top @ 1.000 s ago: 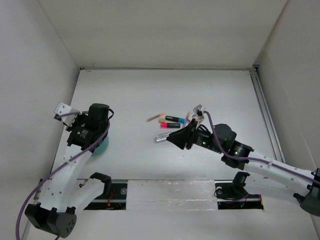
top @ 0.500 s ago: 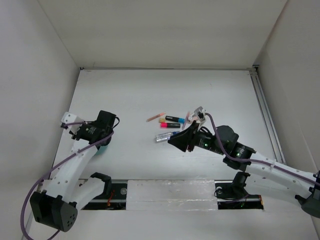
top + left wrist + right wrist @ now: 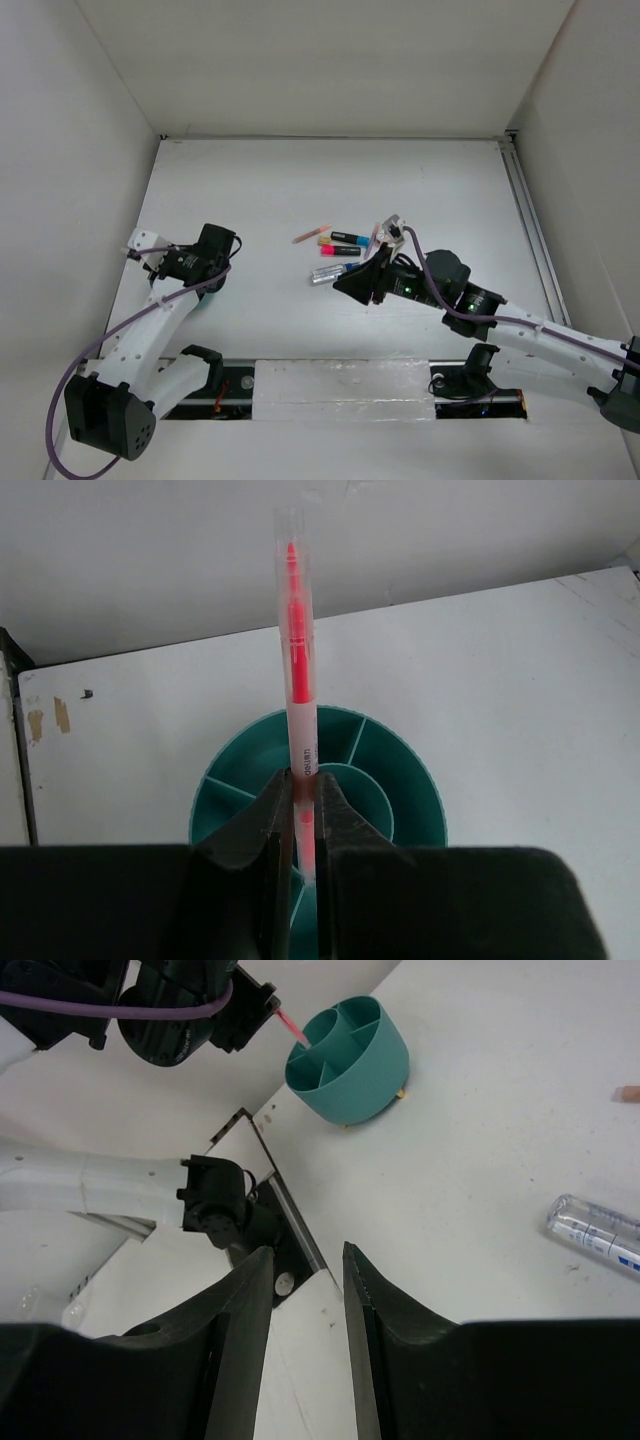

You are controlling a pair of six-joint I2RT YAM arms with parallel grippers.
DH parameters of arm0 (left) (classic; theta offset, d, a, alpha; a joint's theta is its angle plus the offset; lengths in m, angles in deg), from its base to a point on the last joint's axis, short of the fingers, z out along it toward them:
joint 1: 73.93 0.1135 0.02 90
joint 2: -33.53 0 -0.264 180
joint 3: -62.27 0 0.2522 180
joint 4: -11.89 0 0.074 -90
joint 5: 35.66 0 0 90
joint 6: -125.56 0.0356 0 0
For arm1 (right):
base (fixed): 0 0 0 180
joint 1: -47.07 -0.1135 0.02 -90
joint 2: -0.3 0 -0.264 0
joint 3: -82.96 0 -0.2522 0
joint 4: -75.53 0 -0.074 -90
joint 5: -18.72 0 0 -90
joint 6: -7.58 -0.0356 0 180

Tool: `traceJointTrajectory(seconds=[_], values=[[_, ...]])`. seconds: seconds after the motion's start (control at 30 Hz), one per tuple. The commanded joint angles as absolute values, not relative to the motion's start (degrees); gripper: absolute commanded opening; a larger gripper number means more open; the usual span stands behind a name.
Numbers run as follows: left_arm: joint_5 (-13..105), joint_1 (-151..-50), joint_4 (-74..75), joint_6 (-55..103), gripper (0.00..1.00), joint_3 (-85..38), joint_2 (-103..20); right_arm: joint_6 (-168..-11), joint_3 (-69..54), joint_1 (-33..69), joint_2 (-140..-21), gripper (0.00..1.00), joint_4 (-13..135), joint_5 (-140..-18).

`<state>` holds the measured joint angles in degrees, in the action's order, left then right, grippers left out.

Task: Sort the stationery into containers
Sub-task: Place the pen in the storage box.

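At the table's left, over the divided teal cup (image 3: 405, 765), the left gripper (image 3: 302, 788) is clamped on a clear red-cored pen (image 3: 297, 670), whose tip should be steered into one compartment, clear of the dividers, before release, while the right gripper (image 3: 305, 1290) hangs empty, jaws apart, near the loose markers (image 3: 345, 238).

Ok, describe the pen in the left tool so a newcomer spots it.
On the left of the table, the left tool is shut over a divided teal cup. Clamped in it is a clear pen with a red-orange core, unlike the black markers lying mid-table.
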<state>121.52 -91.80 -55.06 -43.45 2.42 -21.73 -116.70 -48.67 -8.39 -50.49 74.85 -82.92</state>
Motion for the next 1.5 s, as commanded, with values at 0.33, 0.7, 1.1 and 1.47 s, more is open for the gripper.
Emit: traceJointTrajectory(seconds=[0.33,0.7,1.1,1.47], values=[[134.94,-91.51,-46.7,-49.79,0.0,3.42,-21.14,-116.43,-47.16,-8.13,-51.99,0.4,75.48,-83.41],[137.31,-91.51,-52.48,-60.66,0.0,6.23,-24.82,-116.43,-46.63,-8.13,-53.05,0.4,75.48,-82.88],[137.31,-92.65,-61.2,-75.1,0.0,6.85,-33.79,-116.43,-46.63,-8.13,-54.98,0.4,75.48,-82.88],[136.79,-93.8,-62.96,-76.77,0.35,5.17,-34.85,-116.43,-46.1,-8.13,-54.98,0.4,75.48,-82.88]])
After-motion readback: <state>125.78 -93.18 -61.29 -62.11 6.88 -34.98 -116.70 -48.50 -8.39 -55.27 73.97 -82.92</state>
